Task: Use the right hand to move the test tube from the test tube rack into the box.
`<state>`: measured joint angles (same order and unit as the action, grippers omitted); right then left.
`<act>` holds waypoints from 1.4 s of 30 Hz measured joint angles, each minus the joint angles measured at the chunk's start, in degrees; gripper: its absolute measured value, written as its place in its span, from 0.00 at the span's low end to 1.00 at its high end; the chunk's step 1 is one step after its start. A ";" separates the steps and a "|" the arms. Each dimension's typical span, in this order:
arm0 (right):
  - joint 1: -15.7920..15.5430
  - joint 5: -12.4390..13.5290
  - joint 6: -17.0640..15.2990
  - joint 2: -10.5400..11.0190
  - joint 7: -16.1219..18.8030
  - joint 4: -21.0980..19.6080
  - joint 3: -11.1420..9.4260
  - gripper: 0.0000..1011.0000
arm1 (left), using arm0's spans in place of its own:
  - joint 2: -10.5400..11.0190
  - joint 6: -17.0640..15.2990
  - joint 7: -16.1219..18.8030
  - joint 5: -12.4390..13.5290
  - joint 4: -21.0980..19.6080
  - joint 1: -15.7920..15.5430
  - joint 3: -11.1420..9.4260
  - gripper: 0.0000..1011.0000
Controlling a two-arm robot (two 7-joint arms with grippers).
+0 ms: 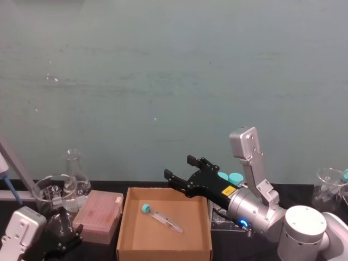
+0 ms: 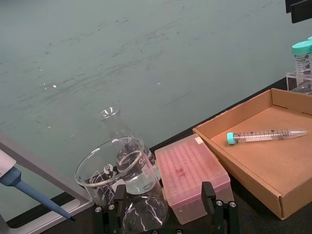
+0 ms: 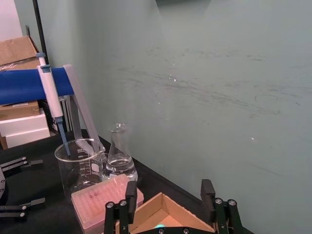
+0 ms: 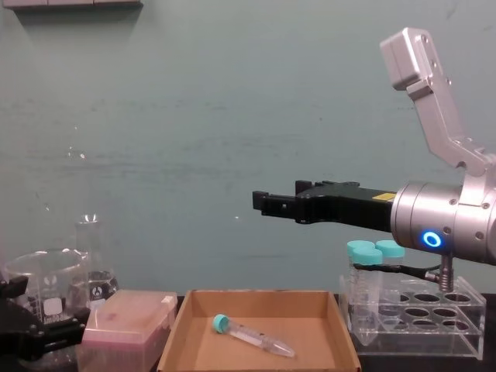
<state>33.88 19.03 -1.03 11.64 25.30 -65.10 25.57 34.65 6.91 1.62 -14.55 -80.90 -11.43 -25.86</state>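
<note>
Well below spread right claw (image 1: 179,166), test tube (image 1: 162,218) flat in box (image 1: 163,254), apart

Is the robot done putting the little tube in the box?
Yes. Done: the test tube lies flat in the box. In hand: nothing; the right hand hangs open above the box. Left: likely just pulling that arm away. The left gripper sits parked, open.
</note>
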 joint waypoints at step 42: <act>-24.20 -8.76 1.60 7.96 -22.88 -22.91 -17.82 0.99 | 0.00 0.00 0.00 0.00 -0.01 0.00 0.00 0.99</act>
<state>9.68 10.27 0.57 19.60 2.42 -88.01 7.74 34.64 6.90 1.62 -14.54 -80.90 -11.43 -25.86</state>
